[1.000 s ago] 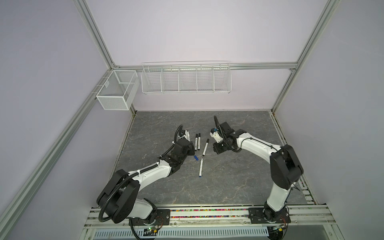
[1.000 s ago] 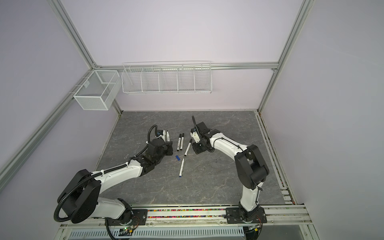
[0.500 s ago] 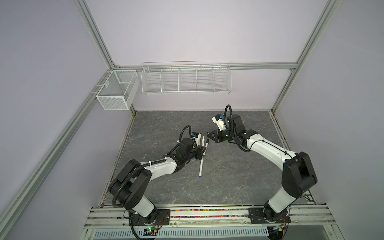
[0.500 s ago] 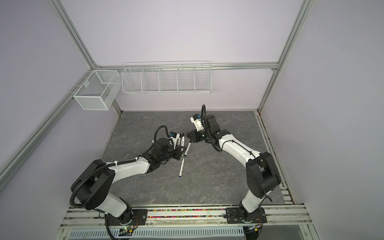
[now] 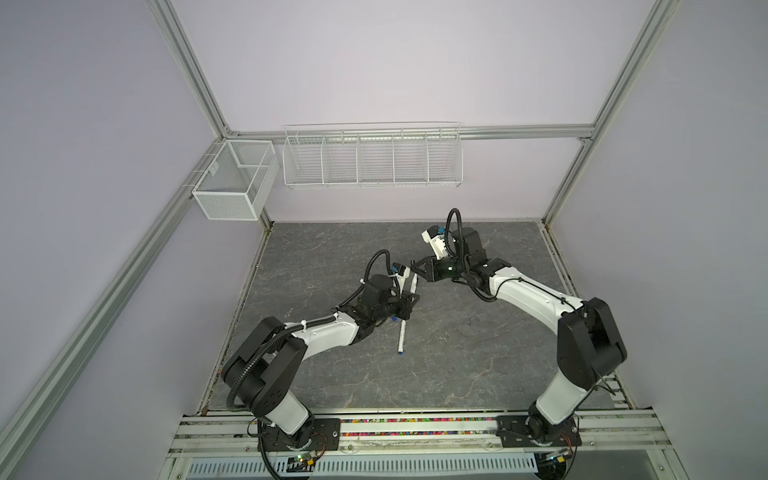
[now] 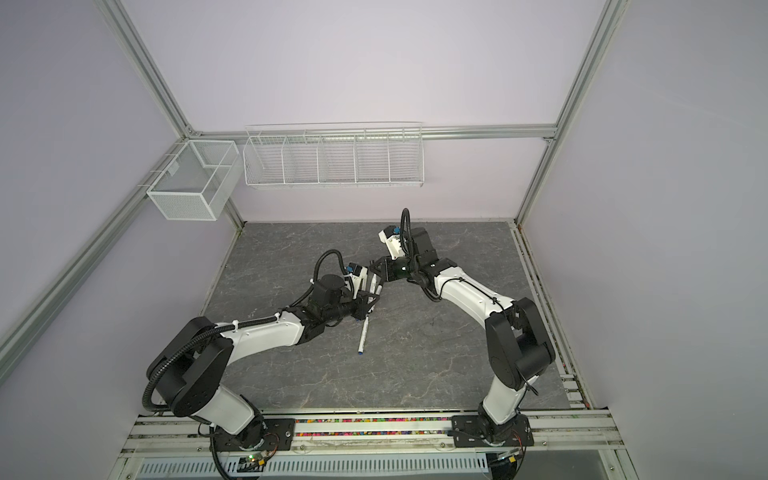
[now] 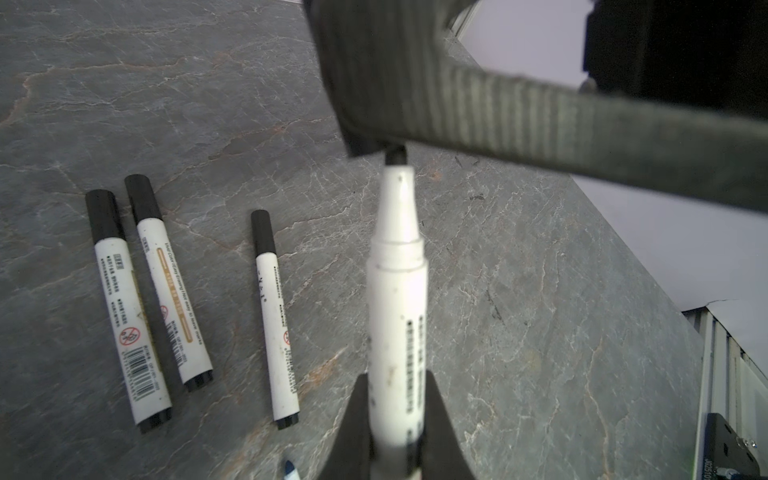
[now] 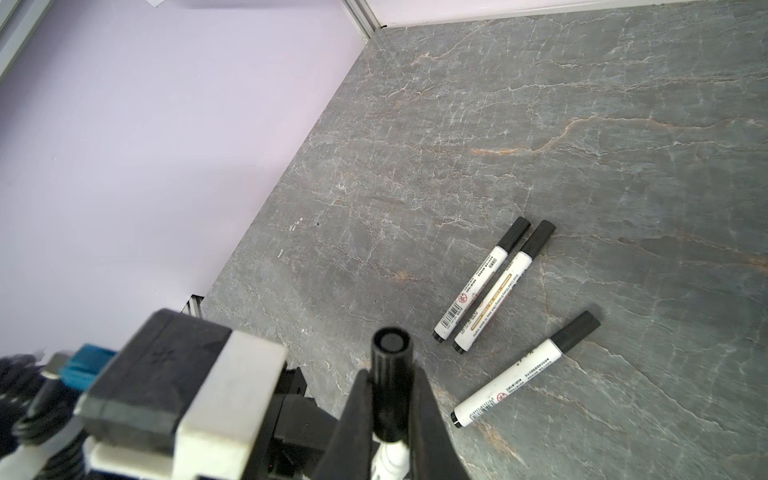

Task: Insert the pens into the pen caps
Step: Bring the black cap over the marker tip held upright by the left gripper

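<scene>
Where the 2 arms meet over the middle of the table [image 5: 478, 353], both top views show the left gripper [image 5: 409, 304] clamped on a white pen [image 5: 413, 286] that slants up toward the right gripper [image 5: 417, 269]. The right gripper's jaws are drawn together on something too small to make out from here. A blue-tipped pen [image 5: 401, 337] lies flat just in front of the left gripper, with a blue cap [image 5: 392, 319] just beside it. Bare table runs wide to the right, front and back, and the frame posts at its edges stand well apart from both grippers. A wire rack [image 5: 372, 156] and a mesh basket [image 5: 232, 183] hang on the walls above the far edge.

From the left wrist, 2 dark fingers [image 7: 353, 424] squeeze the white pen [image 7: 397, 311] low on its barrel. Its black nib sits right under a blurred finger of the right gripper. 3 capped pens [image 7: 274, 320] lie flat nearby, 2 close together and 1 apart. Bare stone runs beyond to the table's edge at the wall.

From the right wrist, the right gripper [image 8: 392, 376] is pinched on a black cap [image 8: 392, 353], closed end toward the camera. The white pen [image 8: 390, 457] shows right at the cap's far mouth; whether the nib is inside cannot be told. The 3 capped pens [image 8: 505, 286] lie near, and open table stretches from them to the corner.
</scene>
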Robot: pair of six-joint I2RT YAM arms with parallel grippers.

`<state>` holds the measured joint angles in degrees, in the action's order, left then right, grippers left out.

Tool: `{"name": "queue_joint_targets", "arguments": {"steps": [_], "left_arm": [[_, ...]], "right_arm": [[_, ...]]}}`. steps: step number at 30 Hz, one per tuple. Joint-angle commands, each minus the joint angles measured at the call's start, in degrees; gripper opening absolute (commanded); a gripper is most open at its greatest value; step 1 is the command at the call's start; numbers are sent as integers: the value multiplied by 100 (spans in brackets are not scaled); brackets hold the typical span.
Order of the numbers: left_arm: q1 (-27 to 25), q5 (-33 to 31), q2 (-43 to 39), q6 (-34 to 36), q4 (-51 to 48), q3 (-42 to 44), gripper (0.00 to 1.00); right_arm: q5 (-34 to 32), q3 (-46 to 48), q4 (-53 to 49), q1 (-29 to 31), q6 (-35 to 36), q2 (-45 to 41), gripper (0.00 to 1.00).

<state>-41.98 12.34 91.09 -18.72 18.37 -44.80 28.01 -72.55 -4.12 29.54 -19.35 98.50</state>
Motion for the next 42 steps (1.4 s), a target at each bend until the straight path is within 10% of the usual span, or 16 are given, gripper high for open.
{"name": "queue_joint_targets", "arguments": {"steps": [1,42], "left_arm": [[-21,29,-11,113,44,-142,0],[-30,-208,-110,57,91,-70,0]], "right_arm": [[49,-5,92,-44,-58,24,11],[476,278,-125,-112,144,-76,12]]}}
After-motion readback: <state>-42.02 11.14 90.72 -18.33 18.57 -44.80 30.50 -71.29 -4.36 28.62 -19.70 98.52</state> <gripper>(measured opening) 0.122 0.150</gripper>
